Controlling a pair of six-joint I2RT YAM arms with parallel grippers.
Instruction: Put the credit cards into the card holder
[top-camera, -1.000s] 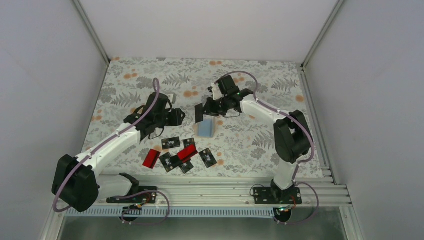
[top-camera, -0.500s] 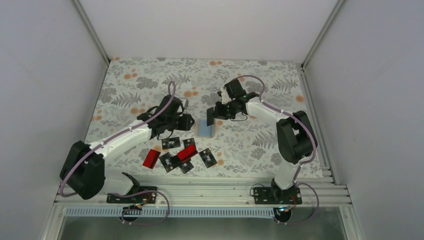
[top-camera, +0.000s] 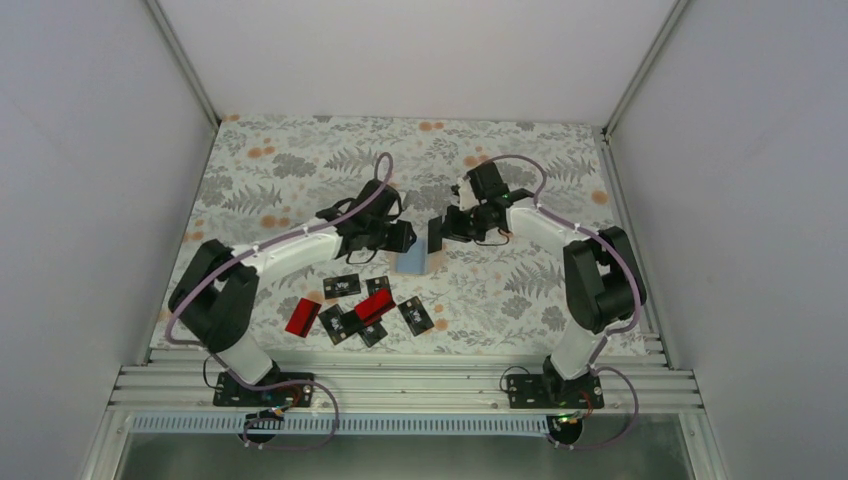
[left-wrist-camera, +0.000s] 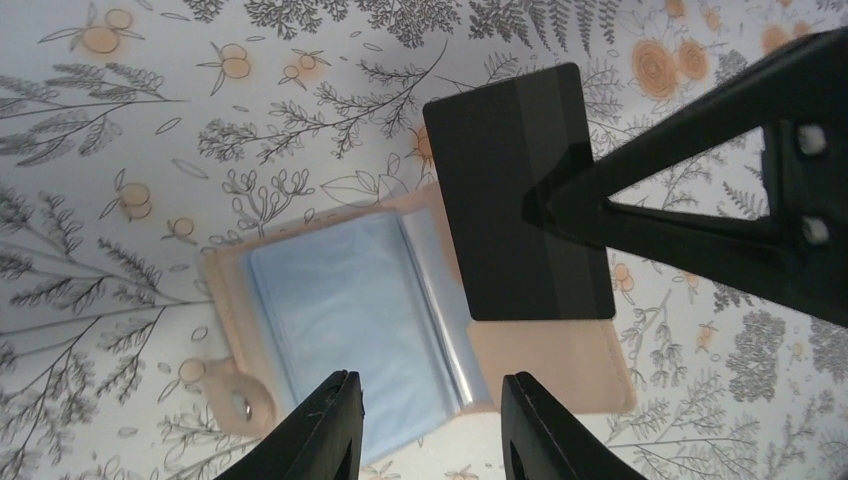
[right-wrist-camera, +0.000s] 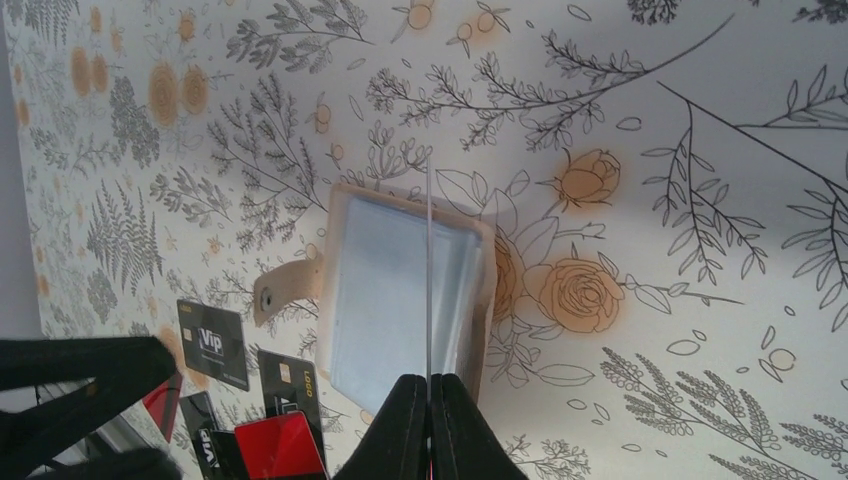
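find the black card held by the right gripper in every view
Top external: just right of centre, black card held upright by the right gripper.
Left wrist: card upper middle, broad face showing.
Right wrist: card centre, edge-on, a thin line.
Shared landmark: the open card holder, blue inside.

Floral-print table cover (top-camera: 280, 170), white enclosure walls (top-camera: 400, 50), metal rails (top-camera: 420, 385) along the near edge.

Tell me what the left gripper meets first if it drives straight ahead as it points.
Likely the card holder, on its blue pockets; the black card looks off to one side.
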